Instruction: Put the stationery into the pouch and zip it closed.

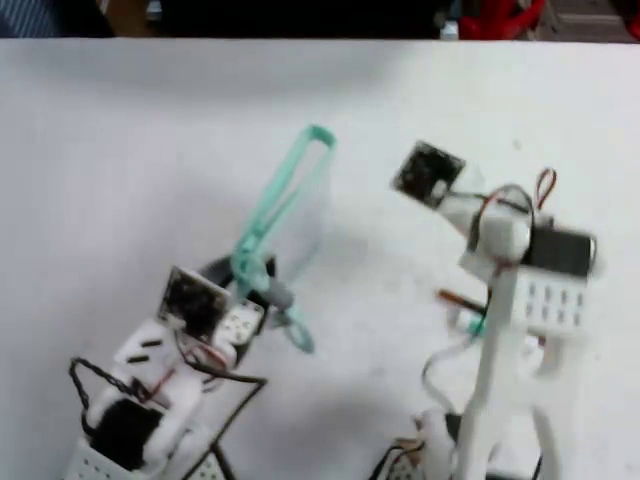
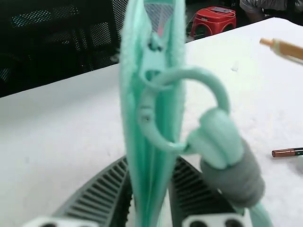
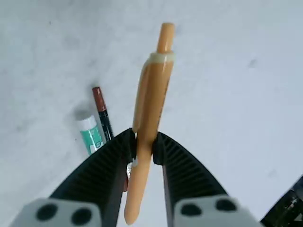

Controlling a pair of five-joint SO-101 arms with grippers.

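Plain white table (image 1: 120,120), matte finish, evenly lit with just soft shadows on it. Past its far edge the room goes pretty dark. A red stool (image 2: 213,18) sits on the floor back there, with black mesh chair backs (image 2: 57,28) beside it.

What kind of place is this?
Probably a robotics lab or workshop: the left arm and the right arm stand at a white table, with black mesh chairs and a red stool behind it.
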